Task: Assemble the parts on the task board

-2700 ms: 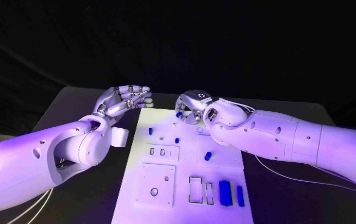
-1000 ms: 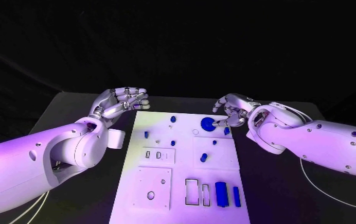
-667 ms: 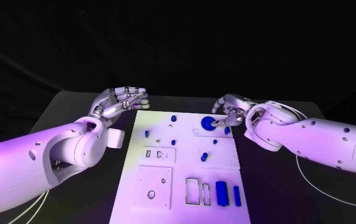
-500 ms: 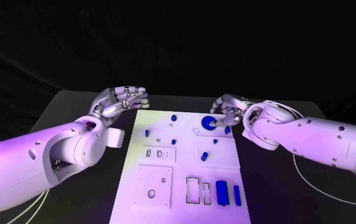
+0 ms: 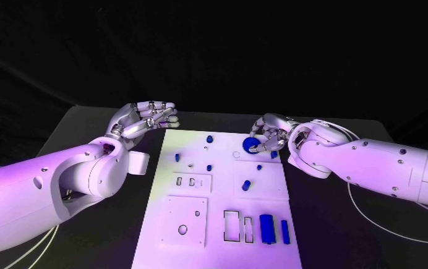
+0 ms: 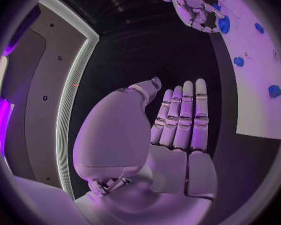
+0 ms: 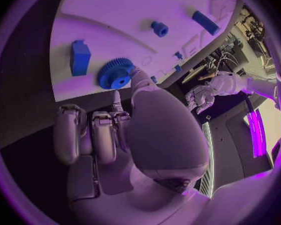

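The right robot hand (image 5: 268, 138) is at a blue gear (image 5: 252, 143) at the task board (image 5: 174, 219)'s far edge. The left robot hand (image 5: 147, 119) hangs open beside it. Several parts look unplaced.

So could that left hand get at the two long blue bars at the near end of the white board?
Probably yes. The left hand is empty beside the board's far left corner, and nothing lies over the two long blue bars. It would have to pull back towards the robot and cross the board, though.
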